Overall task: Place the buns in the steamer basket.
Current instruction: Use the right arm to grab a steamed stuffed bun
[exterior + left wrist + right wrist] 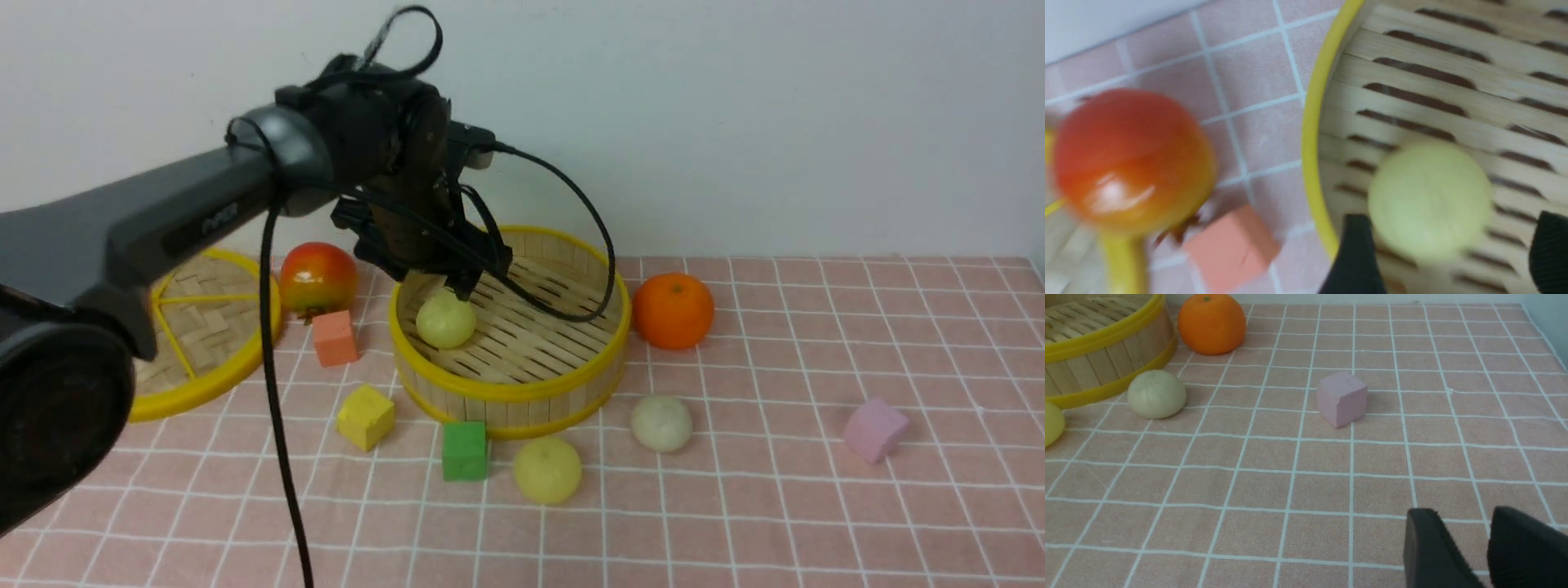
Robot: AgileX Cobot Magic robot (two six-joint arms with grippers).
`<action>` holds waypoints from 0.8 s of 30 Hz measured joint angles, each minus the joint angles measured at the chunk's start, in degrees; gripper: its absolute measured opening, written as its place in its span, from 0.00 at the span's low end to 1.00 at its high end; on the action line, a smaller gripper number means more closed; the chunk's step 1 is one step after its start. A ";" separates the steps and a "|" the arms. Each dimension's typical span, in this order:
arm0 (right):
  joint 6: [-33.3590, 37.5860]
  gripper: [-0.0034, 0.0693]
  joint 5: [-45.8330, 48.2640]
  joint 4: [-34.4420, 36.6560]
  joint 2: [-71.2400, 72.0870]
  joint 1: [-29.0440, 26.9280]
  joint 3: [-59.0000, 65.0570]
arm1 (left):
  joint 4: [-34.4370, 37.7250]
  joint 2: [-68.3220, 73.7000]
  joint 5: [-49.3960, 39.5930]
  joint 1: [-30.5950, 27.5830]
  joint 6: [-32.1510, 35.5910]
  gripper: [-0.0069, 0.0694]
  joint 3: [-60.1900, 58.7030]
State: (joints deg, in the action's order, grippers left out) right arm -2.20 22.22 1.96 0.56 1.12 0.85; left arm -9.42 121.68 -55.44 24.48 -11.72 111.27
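The steamer basket (522, 384) stands mid-table, and one pale yellow bun (445, 320) lies on its slatted floor near the left wall. My left gripper (457, 287) hangs just above that bun. In the left wrist view its fingers (1355, 253) stand wide apart, open, and the bun (1429, 200) rests free on the slats (1412, 81) between them. In front of the basket a second pale yellow bun (547, 469) and an off-white bun (661, 423) lie on the cloth. My right gripper (1464, 514) is open and empty, low over the cloth, well away from the off-white bun (1156, 394).
A glossy orange (673, 310) sits right of the basket, and a red-orange fruit (317, 278) to its left beside the flat woven disc (196, 327). Cubes lie around: salmon (335, 337), yellow (366, 416), green (465, 450) and pink (875, 429). A wall closes the back.
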 joint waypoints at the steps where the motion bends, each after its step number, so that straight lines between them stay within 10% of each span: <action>1: 0.00 0.38 0.00 0.00 0.00 0.00 0.00 | 0.06 -1.58 -2.05 0.18 -0.15 0.82 0.00; 3: 0.00 0.38 0.00 0.00 0.00 0.00 0.00 | 0.39 -4.15 -4.64 0.42 -0.46 0.80 0.00; 12: 0.00 0.38 0.00 0.00 0.00 0.00 0.00 | 1.57 -28.11 -8.54 0.59 -6.83 0.09 -14.58; 24: 0.00 0.38 0.00 0.00 0.00 0.00 0.00 | 6.33 -67.32 22.91 0.59 -11.96 0.07 -63.74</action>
State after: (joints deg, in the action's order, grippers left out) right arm -2.20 22.22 1.96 0.56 1.12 0.85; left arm -3.09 54.36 -32.53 25.07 -23.68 47.53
